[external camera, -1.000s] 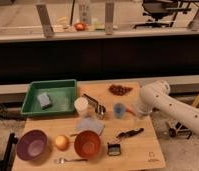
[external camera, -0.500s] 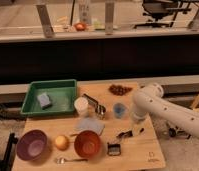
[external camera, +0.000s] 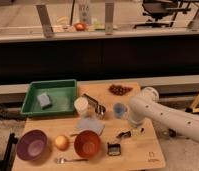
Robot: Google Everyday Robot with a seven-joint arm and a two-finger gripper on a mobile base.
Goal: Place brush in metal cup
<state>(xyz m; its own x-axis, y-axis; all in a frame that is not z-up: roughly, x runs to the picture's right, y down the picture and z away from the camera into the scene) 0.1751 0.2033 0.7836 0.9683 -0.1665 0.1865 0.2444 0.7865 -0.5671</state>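
Observation:
The brush [external camera: 123, 134] is a slim dark shape lying on the wooden table [external camera: 148, 150], right of the red-brown bowl and below the light blue cup. The metal cup [external camera: 99, 111] stands upright mid-table, between the cream cup [external camera: 81, 106] and the light blue cup [external camera: 119, 110]. My gripper [external camera: 134, 131] is at the end of the white arm [external camera: 158, 114], which comes in from the right. It is low over the table at the brush's right end, and its tip is partly hidden by the arm.
A green tray [external camera: 30, 107] with a blue sponge [external camera: 44, 100] sits back left. A purple bowl [external camera: 33, 144], an orange fruit [external camera: 61, 142], a red-brown bowl [external camera: 87, 143], a fork [external camera: 70, 160], a grey cloth [external camera: 90, 125], a small dark square object [external camera: 113, 148] and a reddish pile [external camera: 120, 90] lie around.
The arm has swung left and down from the table's right edge, bringing the gripper onto the brush's right end. The objects on the table have not moved.

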